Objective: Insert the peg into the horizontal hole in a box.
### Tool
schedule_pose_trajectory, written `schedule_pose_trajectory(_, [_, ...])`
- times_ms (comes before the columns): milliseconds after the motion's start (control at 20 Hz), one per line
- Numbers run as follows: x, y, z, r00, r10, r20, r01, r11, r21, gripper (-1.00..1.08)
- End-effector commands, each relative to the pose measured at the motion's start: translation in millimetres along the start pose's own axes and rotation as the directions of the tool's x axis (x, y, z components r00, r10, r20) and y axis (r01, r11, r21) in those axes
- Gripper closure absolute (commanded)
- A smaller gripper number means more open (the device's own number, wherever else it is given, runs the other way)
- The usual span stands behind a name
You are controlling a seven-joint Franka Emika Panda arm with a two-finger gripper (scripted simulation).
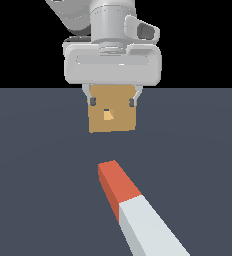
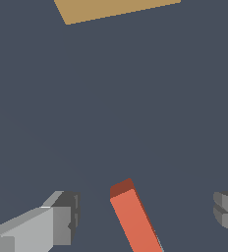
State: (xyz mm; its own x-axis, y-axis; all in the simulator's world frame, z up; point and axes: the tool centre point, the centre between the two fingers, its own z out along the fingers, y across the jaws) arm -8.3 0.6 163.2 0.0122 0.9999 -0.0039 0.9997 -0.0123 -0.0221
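Note:
The peg [image 1: 133,210] lies flat on the dark floor in the exterior view. Its red-orange end points toward the box [image 1: 120,122] and its pale grey part runs out of frame at the bottom. The tan box stands farther back, with the small lighter hole [image 1: 108,115] in the face toward the camera. My gripper [image 1: 112,101] hangs open above, its fingertips overlapping the box's upper edge in this view. In the wrist view the peg's red end [image 2: 134,221] shows between the spread fingers [image 2: 62,216], well below them and untouched. The box [image 2: 111,9] appears at that frame's edge.
Only the plain dark grey floor [image 1: 38,175] surrounds the peg and the box. A gap of bare floor separates the peg's red end from the box's face.

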Motion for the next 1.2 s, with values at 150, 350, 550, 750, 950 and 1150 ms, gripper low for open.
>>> schedule_pose_trajectory(150, [-2, 0, 1, 1.000, -0.003, 0.000, 0.003, 1.000, 0.000, -0.92])
schedule_pose_trajectory(350, [-9, 0, 4, 1.000, -0.018, 0.000, 0.018, 1.000, -0.001, -0.92])
schedule_pose_trajectory(550, [-22, 1, 10, 0.999, -0.045, 0.000, 0.045, 0.999, -0.002, -0.92])
schedule_pose_trajectory(750, [-40, 2, 18, 0.997, -0.083, 0.001, 0.083, 0.997, -0.004, -0.92])
schedule_pose_trajectory(950, [-64, 5, 29, 0.991, -0.133, 0.001, 0.133, 0.991, -0.007, -0.92])
schedule_pose_trajectory(1150, [-92, 10, 42, 0.982, -0.191, 0.002, 0.191, 0.981, -0.010, -0.92])
